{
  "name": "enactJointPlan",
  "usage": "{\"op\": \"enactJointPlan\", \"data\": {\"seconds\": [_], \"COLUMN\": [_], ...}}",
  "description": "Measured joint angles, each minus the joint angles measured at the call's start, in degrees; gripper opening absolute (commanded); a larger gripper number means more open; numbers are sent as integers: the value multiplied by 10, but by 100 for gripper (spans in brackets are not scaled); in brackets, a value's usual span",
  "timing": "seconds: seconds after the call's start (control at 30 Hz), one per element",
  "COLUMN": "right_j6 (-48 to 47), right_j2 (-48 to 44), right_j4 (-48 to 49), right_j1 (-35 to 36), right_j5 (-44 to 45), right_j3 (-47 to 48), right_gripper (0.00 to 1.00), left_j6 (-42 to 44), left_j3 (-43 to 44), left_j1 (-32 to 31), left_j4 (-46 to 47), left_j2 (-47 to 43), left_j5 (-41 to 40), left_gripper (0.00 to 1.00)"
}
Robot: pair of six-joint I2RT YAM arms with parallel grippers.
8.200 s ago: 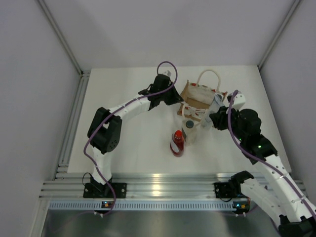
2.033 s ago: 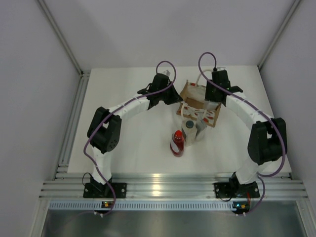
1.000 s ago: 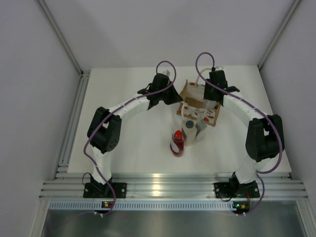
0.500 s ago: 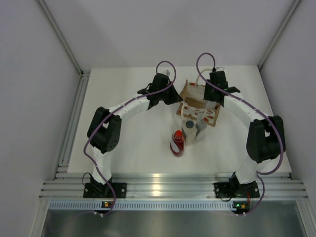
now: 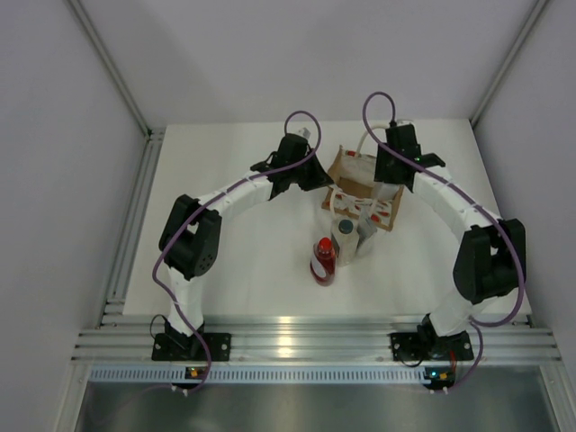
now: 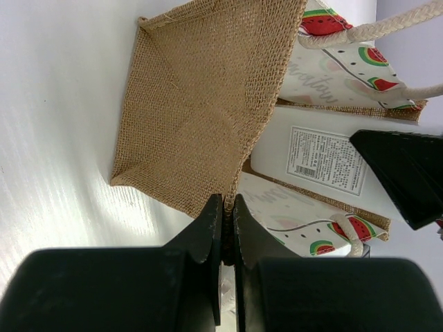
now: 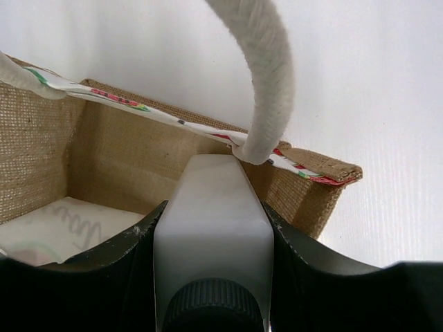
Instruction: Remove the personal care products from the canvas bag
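Right pincer (image 7: 214, 232) part-closed and clamped on the last whitish bottle (image 7: 211, 190): one finger against each side, dark grey cap toward the wrist, body pointing away from the wrist into the canvas bag (image 7: 118, 166). Against eight seconds back: then off the bag's near-right side, now reached over the bag mouth. Against one second back: same grip width, only a slight drift of the wrist toward the far right. Meaning for the task, as a judgement: grasp made, lift-out barely begun if at all; three of four products out, the fourth pending. Bottle position relative to the right pincer: directly between the fingers, base close to where the cream rope handle (image 7: 266, 76) meets the bag rim, lower body still inside the burlap walls. At the left pincer (image 6: 227, 206): fully closed on the bag's burlap edge, steadying the bag; labelled face of the held bottle just beyond its fingertips, off to one side. On the counter (image 5: 243, 261), on the near side of the right pincer and apart from it: red bottle (image 5: 324, 259), second whitish bottle (image 5: 344, 236), slim grey one (image 5: 366, 234), grouped just in front of the bag. Next, as advice: withdraw along the bottle axis, clear of the handle loop; risk of snagging if drawn out crooked.
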Motion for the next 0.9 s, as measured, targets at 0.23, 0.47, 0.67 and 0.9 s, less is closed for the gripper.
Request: {"op": "enactJointPlan", "data": {"seconds": [0.23,0.47,0.67,0.9], "right_j6": [-1,-5,-12,-20], "right_j2": [-8,-29,-45,-50], "right_j4": [-22,-57,-83,-97], "right_j1": [0,0,0,0], "right_j5": [-2,-12,-19,-28], "right_j3": [28,60,96,114], "right_gripper": [0,0,0,0], "left_j6": [0,-2,-2,-2], "left_j3": [0,0,0,0], "left_j1": [0,0,0,0], "left_j4": [0,0,0,0], "left_j2": [0,0,0,0], "left_j5": [0,-2,-2,-4], "left_gripper": [0,0,0,0]}}
